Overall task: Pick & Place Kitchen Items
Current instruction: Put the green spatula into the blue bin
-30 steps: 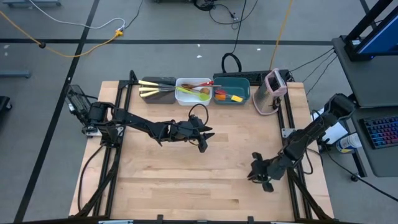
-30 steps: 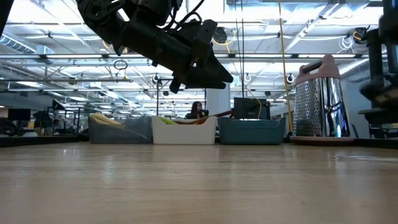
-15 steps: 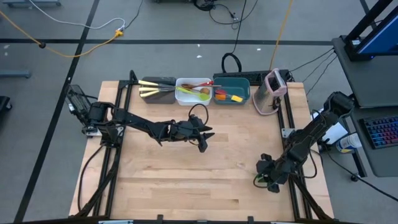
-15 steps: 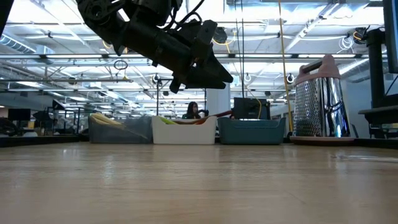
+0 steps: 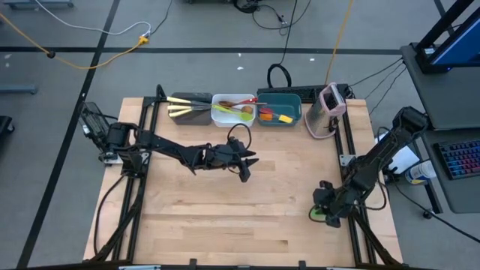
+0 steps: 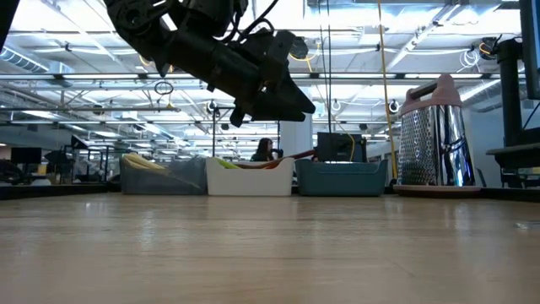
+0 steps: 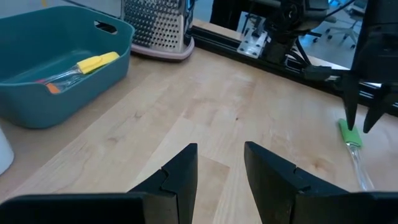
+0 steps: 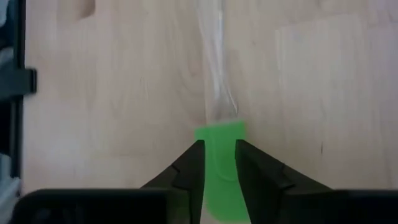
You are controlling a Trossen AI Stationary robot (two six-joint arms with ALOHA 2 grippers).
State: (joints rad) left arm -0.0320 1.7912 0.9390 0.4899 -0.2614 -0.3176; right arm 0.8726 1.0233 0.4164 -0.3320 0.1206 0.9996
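Observation:
A spatula with a green head (image 8: pixel 219 134) and a clear handle (image 8: pixel 214 74) lies flat on the wooden table near its right edge (image 5: pixel 315 216). My right gripper (image 8: pixel 219 149) points down over the head. Its fingers stand a little apart above it, also seen from the left wrist view (image 7: pixel 360 127). My left gripper (image 7: pixel 221 152) hangs open and empty above the middle of the table (image 5: pixel 250 163). At the far edge stand a dark grey tub (image 5: pixel 189 107) with cream-handled knives, a white tub (image 5: pixel 234 110) with spoons and a teal tub (image 5: pixel 279 107) with spatulas. My right gripper comes at the spatula's green head (image 7: pixel 349 135) from above, its fingers on either side of the head's middle, in line with the handle. The spatula lies flat on the table. Whether the fingertips touch the head, I cannot tell.
A pink-and-grey grater-like appliance (image 5: pixel 328 109) stands at the far right, beside the teal tub. Black frame rails run along the left and right table edges (image 5: pixel 352 225). Bare wood lies between the two grippers (image 5: pixel 277 195).
My right gripper has shifted a little toward the table's right edge and has rolled about its own line. The spatula's green head now shows beside it in the high view. The spatula lies where it was.

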